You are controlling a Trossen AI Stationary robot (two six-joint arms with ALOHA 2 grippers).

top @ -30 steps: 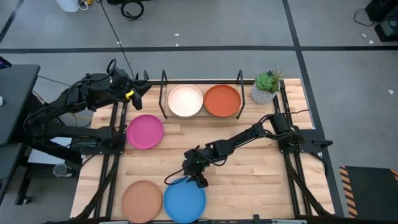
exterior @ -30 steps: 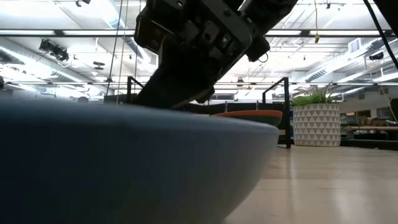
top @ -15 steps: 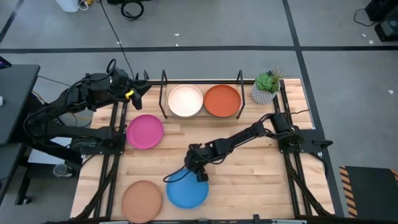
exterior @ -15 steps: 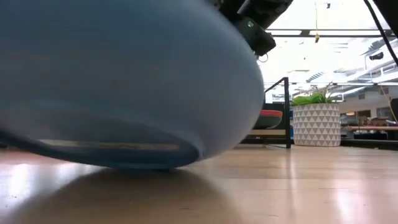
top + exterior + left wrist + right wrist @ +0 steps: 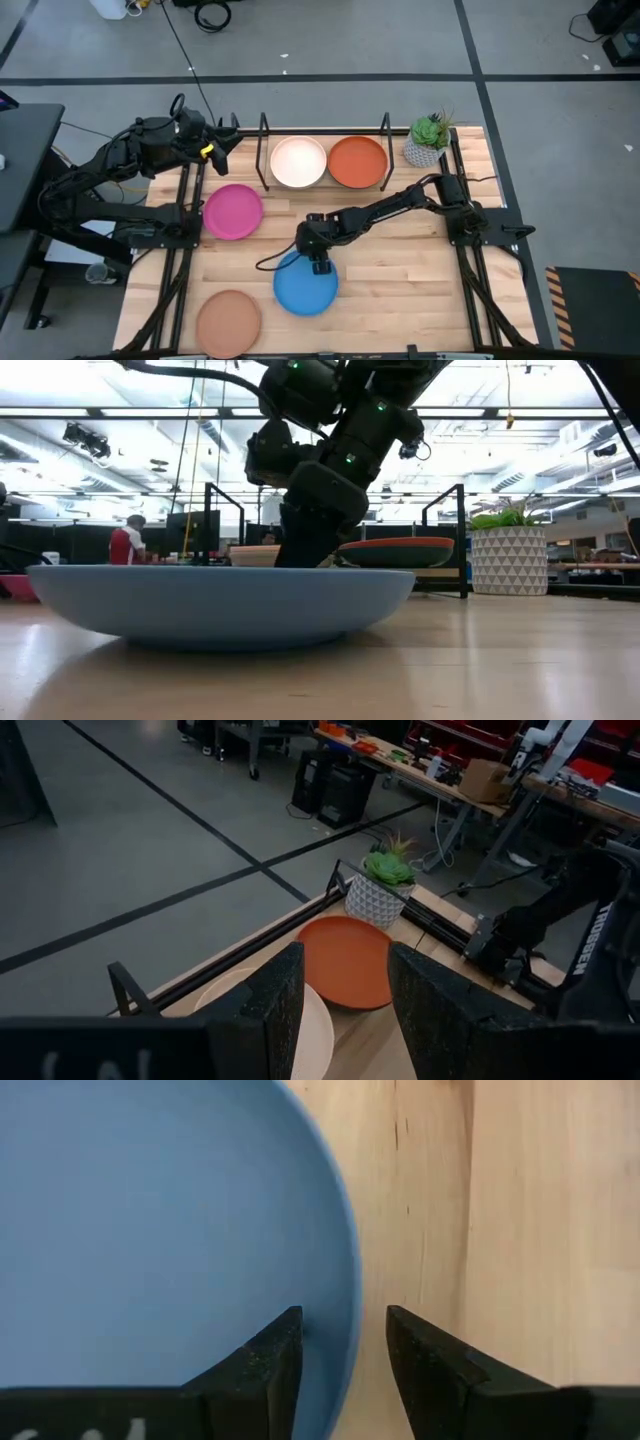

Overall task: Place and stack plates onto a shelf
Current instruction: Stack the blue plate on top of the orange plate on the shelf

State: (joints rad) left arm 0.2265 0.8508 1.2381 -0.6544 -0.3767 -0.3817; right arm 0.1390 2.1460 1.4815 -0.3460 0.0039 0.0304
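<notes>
The blue plate [image 5: 306, 290] lies on the table's near middle, and it fills only part of the low view [image 5: 220, 600]. My right gripper [image 5: 318, 263] is closing on its far rim. The cream plate [image 5: 298, 162] and the orange plate [image 5: 357, 162] sit side by side in the black shelf [image 5: 263, 130] at the far edge. The magenta plate [image 5: 233, 211] lies flat to the left of the shelf. The tan plate [image 5: 228, 320] lies flat at the near edge. My left gripper [image 5: 218, 148] waits open and empty at the far left. The other plates are in view. My right gripper straddles the blue plate's far rim [image 5: 350, 1320], one finger [image 5: 268, 1360] inside the plate and one [image 5: 425, 1365] outside. The fingers point down from above. The plate sits about level [image 5: 230, 630]; I cannot tell whether its base touches the table.
A potted green plant [image 5: 428, 140] stands at the far right beside the shelf. Bare wood lies between the blue plate and the shelf. A person [image 5: 127, 542] shows in the room far behind the table.
My right gripper has gone toward the table's far edge and a little right, taking the blue plate with it, away from the tan plate. The plate was tipped up close to the low camera half a second ago; it is now level and farther off.
</notes>
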